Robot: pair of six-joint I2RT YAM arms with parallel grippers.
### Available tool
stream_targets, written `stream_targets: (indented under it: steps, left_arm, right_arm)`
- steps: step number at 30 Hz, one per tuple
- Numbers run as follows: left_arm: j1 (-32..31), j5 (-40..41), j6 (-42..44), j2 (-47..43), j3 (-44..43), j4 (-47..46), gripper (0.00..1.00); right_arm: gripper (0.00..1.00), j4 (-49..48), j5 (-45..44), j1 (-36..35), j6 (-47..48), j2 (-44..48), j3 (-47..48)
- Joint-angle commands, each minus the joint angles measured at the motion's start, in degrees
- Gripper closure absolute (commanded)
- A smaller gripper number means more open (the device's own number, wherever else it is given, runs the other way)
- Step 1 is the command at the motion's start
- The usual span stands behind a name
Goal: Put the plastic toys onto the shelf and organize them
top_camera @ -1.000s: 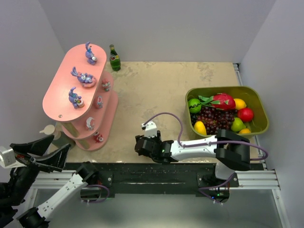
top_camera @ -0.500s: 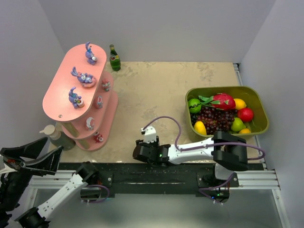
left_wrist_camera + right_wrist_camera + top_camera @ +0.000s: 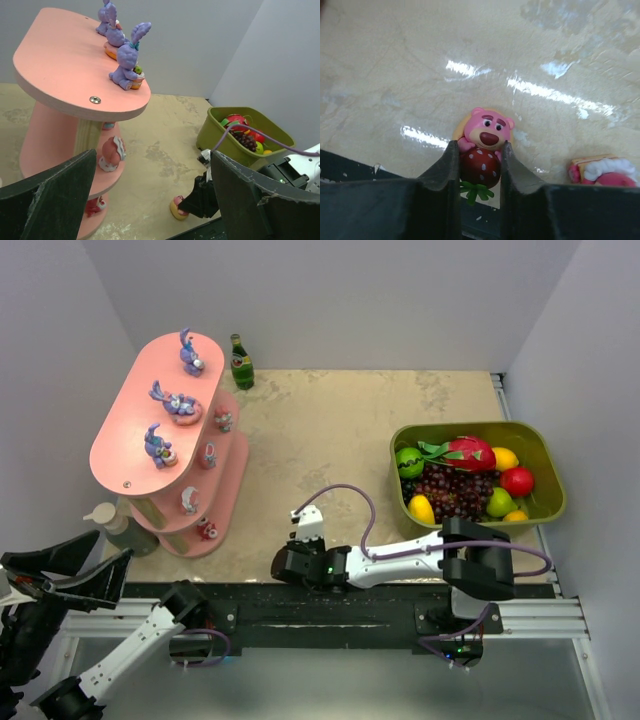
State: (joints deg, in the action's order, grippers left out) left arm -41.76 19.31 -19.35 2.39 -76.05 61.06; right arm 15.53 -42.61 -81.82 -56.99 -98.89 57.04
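The salmon-pink shelf [image 3: 125, 445] stands at the far left, also in the left wrist view [image 3: 60, 65]. Purple bunny toys [image 3: 175, 403] sit on its top tier, and small red and white toys [image 3: 190, 500] on the lower tiers. A pink bear toy hugging a strawberry [image 3: 487, 132] lies on the table near the front edge [image 3: 176, 207]. My right gripper [image 3: 479, 146] is shut on its strawberry belly, low over the table [image 3: 283, 563]. My left gripper [image 3: 75, 570] hangs open and empty in front of the shelf [image 3: 152, 200].
An olive-green tub [image 3: 550, 465] of fake fruit stands at the right. A green bottle [image 3: 241, 362] stands behind the shelf and a white-capped bottle [image 3: 110, 520] at its near left. Another red and white toy [image 3: 602, 171] shows right of the bear.
My right gripper has slid left along the table's front edge and closed on the pink bear toy. The left arm shifted slightly left a little earlier and has held still since.
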Motion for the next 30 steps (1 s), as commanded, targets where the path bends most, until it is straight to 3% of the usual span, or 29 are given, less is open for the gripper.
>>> stream_targets:
  steps: [1,9,16,30]
  left_arm:
    - [0.19,0.03,-0.25,-0.55,-0.77,-0.06,0.0]
    - [0.19,-0.59,-0.51,-0.2,-1.12,-0.06,0.01]
    - [0.19,-0.68,-0.25,-0.02,-1.73,-0.15,0.0]
    - [0.19,-0.15,1.16,0.51,-1.29,-1.2,0.0]
  right_arm:
    - [1.0,0.29,0.34,-0.18,-2.34,-1.48,2.02]
    - [1.0,-5.5,0.24,1.92,8.02,-4.64,10.71]
    - [1.0,-17.02,4.12,7.11,21.99,-10.61,17.66]
    - [1.0,-30.9,5.52,9.4,45.02,-21.77,31.9]
